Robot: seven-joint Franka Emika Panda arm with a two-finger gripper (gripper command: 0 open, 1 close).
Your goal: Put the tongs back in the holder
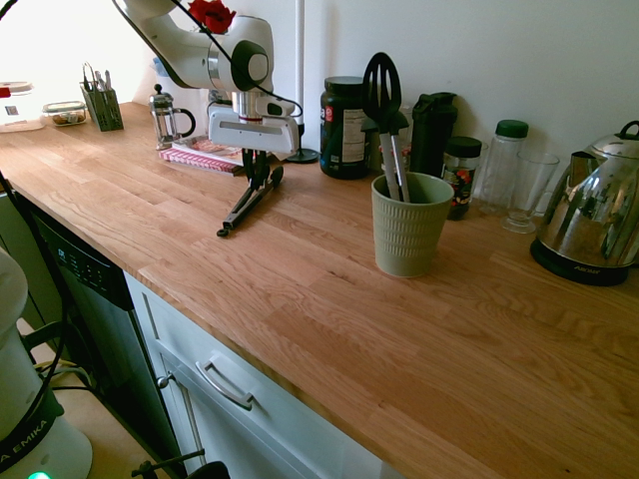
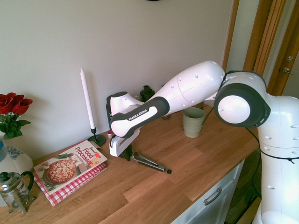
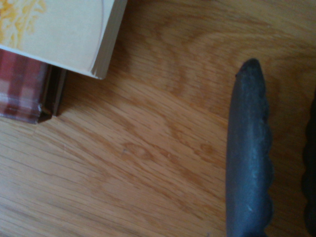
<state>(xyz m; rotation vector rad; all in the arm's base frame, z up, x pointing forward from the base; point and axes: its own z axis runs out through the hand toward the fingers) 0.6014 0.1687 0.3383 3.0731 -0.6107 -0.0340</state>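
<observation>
On my forearm (image 2: 140, 115), 2nd ext view, "FRANKA EMIKA" in dark on the white panel. Top cookbook (image 2: 70, 166) by the candle: "Food Processor" in red, w/ smaller print under it I can't make out. My base (image 1: 25, 439), 1st ext view, shows "A EMIKA", rest cut off by the edge. Dark jar (image 1: 344, 128) has a white label, print too small to read. Kettle (image 1: 591, 215) base has a brand mark, unreadable. Wrist view: no text.

Two opposite high wide views over the wooden counter (image 1: 300, 269); wrist camera close above it.
</observation>
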